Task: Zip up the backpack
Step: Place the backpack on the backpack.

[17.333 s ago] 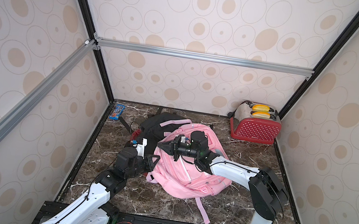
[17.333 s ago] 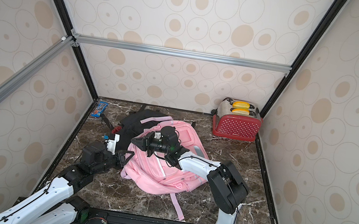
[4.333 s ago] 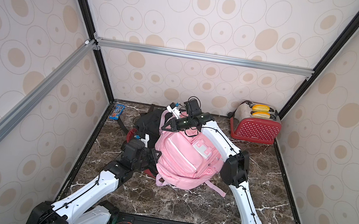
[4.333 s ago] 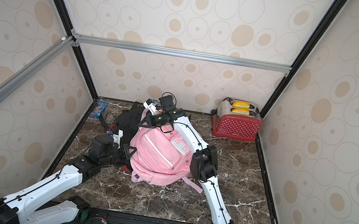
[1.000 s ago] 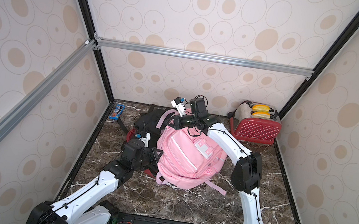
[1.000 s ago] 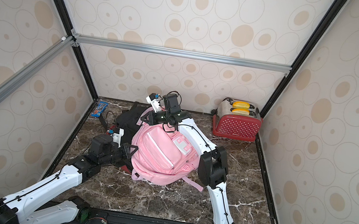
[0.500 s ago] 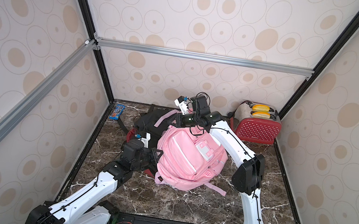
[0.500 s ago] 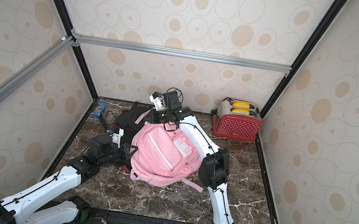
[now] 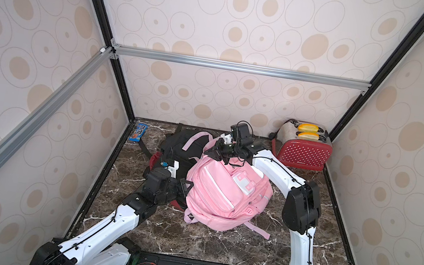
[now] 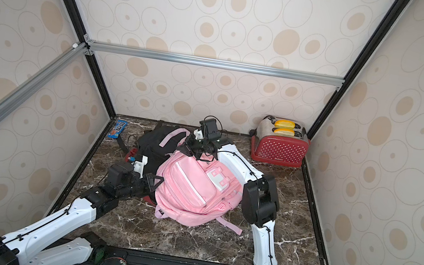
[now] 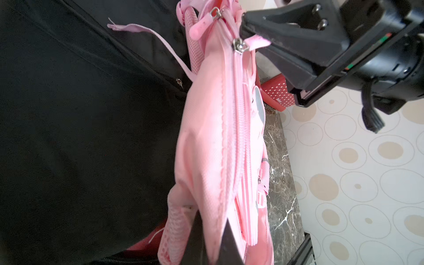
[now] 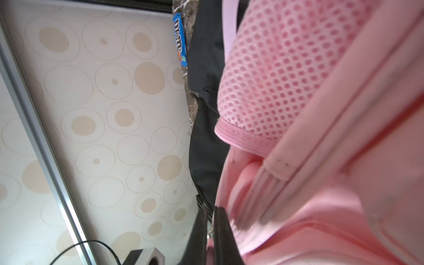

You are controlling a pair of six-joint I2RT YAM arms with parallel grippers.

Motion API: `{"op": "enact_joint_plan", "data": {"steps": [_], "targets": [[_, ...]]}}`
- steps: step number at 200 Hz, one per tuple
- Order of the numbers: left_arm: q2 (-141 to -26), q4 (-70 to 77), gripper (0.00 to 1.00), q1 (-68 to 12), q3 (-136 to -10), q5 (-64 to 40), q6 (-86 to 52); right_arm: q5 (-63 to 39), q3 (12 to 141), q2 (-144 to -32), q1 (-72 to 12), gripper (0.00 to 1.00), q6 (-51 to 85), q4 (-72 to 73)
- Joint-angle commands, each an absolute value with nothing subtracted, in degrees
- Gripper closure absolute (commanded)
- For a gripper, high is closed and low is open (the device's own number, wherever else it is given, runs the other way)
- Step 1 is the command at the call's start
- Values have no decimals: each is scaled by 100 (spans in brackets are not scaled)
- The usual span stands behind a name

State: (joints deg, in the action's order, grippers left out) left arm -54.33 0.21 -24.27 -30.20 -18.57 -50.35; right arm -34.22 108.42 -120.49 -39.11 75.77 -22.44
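The pink backpack (image 9: 224, 192) lies mid-surface (image 9: 216, 243), toward the back edge, its upper part resting against a black bag (image 9: 182, 146). The left gripper (image 11: 213, 218) meets the backpack's left side; its jaws pinch a fold of pink fabric beside the zipper (image 11: 236, 137). The zipper teeth are meshed along the visible run. The right gripper (image 9: 206, 154) sits at the backpack's top end; its jaws are pressed together on the pink pull tab (image 11: 254, 43). A red toaster (image 9: 303, 150) occupies the back right corner. A blue candy packet (image 9: 139, 132) lies in the back left corner.
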Motion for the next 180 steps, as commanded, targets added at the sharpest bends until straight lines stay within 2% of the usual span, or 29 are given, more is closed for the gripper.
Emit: {"op": "enact_joint_plan", "data": {"steps": [1,72,109,152,180], "targets": [[-5195,431,100,-2418,-3090,-1804,-4983,-2629,10921,-11626,-3874,100,8446,-2049],[-5113,558,100,-2426,-2850,-1819,-5071,-2014,11329,-11965,-3895,100,9753,-1564],[-5056,572,100,-2426,-2848,-1828,-5098,-1900,12417,-12616,-3849,100,9565,-2065],[-4866,385,100,-2421,-2908,-1786,-5070,-1715,14271,-13423,-3676,100,8676,-3654],[-4806,330,100,-2428,-2931,-1778,-5072,-1764,14353,-13572,-3575,100,8292,-3813]]}}
